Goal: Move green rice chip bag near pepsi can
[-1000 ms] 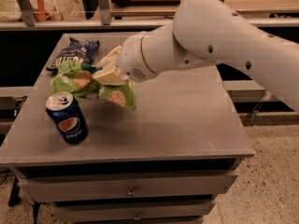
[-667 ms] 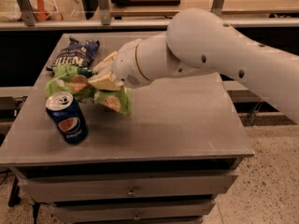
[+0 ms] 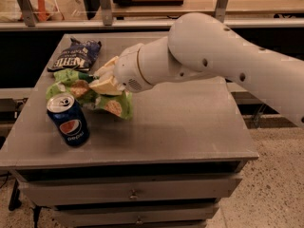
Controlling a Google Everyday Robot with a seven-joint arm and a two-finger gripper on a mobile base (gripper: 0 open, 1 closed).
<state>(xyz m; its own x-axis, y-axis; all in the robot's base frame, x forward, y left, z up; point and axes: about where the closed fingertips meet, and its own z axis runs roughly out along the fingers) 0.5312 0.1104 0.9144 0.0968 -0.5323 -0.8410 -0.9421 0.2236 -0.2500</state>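
Reference landmark: the pepsi can (image 3: 69, 120), a dark blue metal drink can with a silver top and a red-white-blue round logo. It stands upright near the front left edge of the grey rectangular worktop (image 3: 190, 122).

The pincer (image 3: 98, 80), cream-coloured and mounted on the white, rounded robot arm (image 3: 213, 56), sits behind and to the right of the can, above worktop level. Its two fingers are starting to open on the upper fold of the green rice chip bag (image 3: 78, 89), a crinkled light-green snack pouch printed with round tan rice cakes.

The bag lies directly behind the can. Its left portion meets the can's top rim, and a loose flap hangs to the right of the can. Whether the underside of the bag rests on the worktop cannot be determined.

A dark blue chip bag with white lettering (image 3: 76, 56) lies flat further behind the can, toward the rear left corner.

Changes from one second earlier:
- The bag and pincer have shifted slightly down and left, closing on the can.
- The bulk of the arm has swung left.
- The can and the dark blue bag have not moved.
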